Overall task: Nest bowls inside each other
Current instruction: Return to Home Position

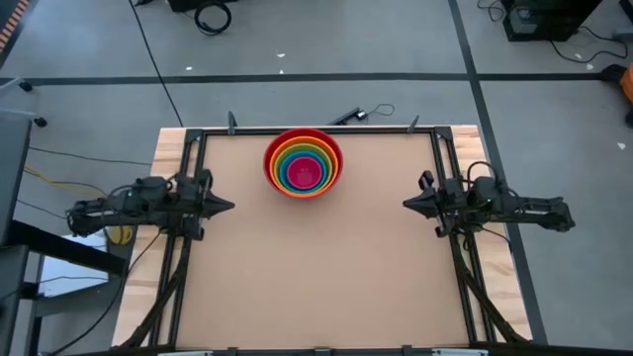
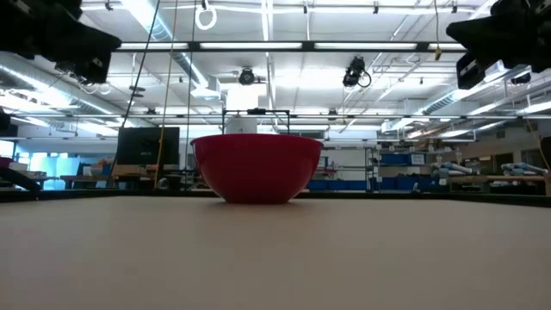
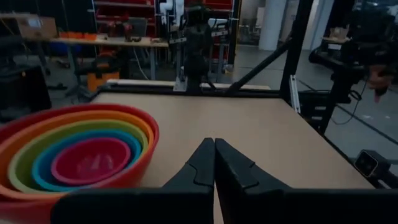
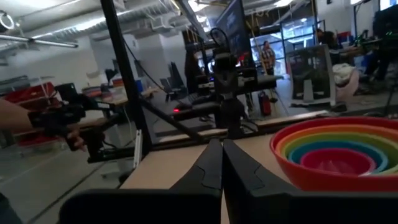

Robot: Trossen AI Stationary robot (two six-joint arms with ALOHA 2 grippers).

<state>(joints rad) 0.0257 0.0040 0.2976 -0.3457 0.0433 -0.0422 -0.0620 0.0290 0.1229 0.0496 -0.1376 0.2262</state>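
The bowls (image 1: 303, 163) sit nested in one stack near the table's far edge, at its middle: red outermost, then orange, yellow-green and blue, with magenta pink (image 3: 90, 160) innermost. The red bowl (image 2: 256, 168) rests by its base on the table. My left gripper (image 1: 229, 206) hovers shut at the table's left edge, pointing level toward the right, clear of the stack. My right gripper (image 1: 406, 203) hovers shut at the right edge, pointing level toward the left. Each wrist view shows its own shut fingertips, left (image 3: 214, 144) and right (image 4: 221, 145), beside the stack (image 4: 339, 155).
A black frame (image 1: 316, 130) runs along the table's far, left and right edges. The brown tabletop (image 1: 316, 277) spreads wide between the arms and toward the near edge. A person's hand (image 4: 18, 121) shows in the room beyond the table.
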